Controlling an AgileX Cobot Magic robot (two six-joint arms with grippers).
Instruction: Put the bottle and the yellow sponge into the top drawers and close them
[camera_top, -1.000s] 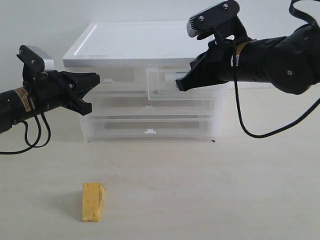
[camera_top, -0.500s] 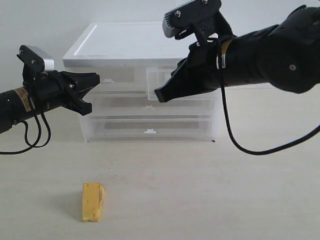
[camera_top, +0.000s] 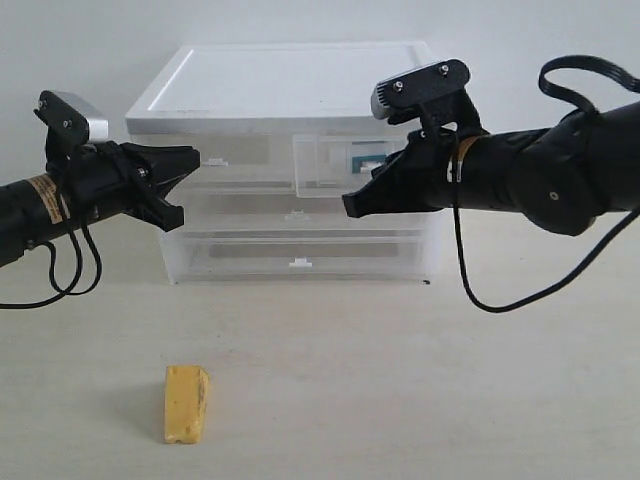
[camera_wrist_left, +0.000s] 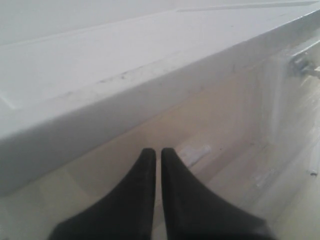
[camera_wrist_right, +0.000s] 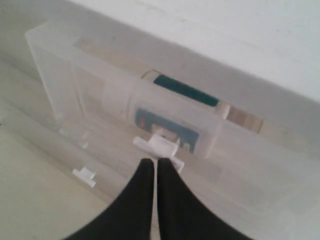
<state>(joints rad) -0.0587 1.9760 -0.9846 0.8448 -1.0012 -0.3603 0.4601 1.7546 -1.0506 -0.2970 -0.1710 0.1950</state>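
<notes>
The yellow sponge (camera_top: 187, 403) lies on the table at the front left, far from both arms. The bottle (camera_top: 366, 159) lies inside the right top drawer (camera_top: 322, 166), which is pulled partly out; its teal label (camera_wrist_right: 170, 125) shows through the translucent front. My right gripper (camera_top: 350, 206) (camera_wrist_right: 152, 162) is shut and empty, its tips just in front of that drawer's white tab handle (camera_wrist_right: 161, 144). The left top drawer (camera_top: 235, 155) is pushed in. My left gripper (camera_top: 192, 157) (camera_wrist_left: 156, 151) is shut and empty, hovering near that drawer's front and its tab handle (camera_wrist_left: 195, 153).
The white-topped cabinet (camera_top: 290, 85) stands at the back centre against a pale wall. Below the top drawers are two full-width translucent drawers (camera_top: 297, 213) (camera_top: 299, 262), both pushed in. Black cables hang under each arm. The table (camera_top: 420, 390) is a pale wood surface.
My right arm swung left across the pulled-out drawer, then dropped lower and back right, so the bottle now shows in the drawer. The left arm and the sponge have not moved.
</notes>
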